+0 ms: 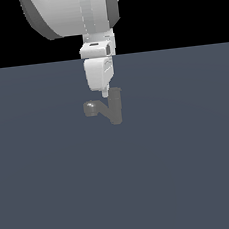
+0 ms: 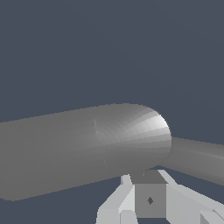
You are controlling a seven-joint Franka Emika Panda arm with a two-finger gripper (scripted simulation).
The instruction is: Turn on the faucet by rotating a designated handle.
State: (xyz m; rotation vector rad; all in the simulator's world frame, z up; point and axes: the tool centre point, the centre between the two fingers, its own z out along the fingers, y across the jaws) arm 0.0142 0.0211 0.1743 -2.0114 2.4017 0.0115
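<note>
Exterior view shows one white arm (image 1: pixel 72 13) coming down from the top of the picture over a plain blue-grey tabletop (image 1: pixel 55 193), with black background behind the far edge. One gripper (image 1: pixel 105 93) hangs at its end, pointing down. Its white body narrows to a thin tip that sits just left of and touching, or nearly touching, the top of the one faucet (image 1: pixel 115 106). Only one fingertip can be made out from this side, so I cannot tell whether the gripper is spread or closed, nor whether it has anything between its fingers.

The faucet stands near the middle of the tabletop, a little toward the exterior view's right of the arm's centre line. It has one short upright grey cylinder and one angled spout (image 1: pixel 99 107) that runs toward the exterior view's left and ends in one rounded knob (image 1: pixel 90 108). The thin handle cannot be picked out in this view; the gripper's tip is just left of the top of the body where it might lie.

The wrist view is filled by grey metal seen very close: one thick cylinder (image 2: pixel 65 148) with a rounded, brightly lit end, and one thinner grey bar (image 2: pixel 197 158) leaving from behind that end. Which faucet parts these are I cannot tell for sure. Pale angular parts of the gripper (image 2: pixel 148 199) show at the picture's edge, just beside the thick cylinder's rounded end, with one small dark diamond mark on a grey face between them.
</note>
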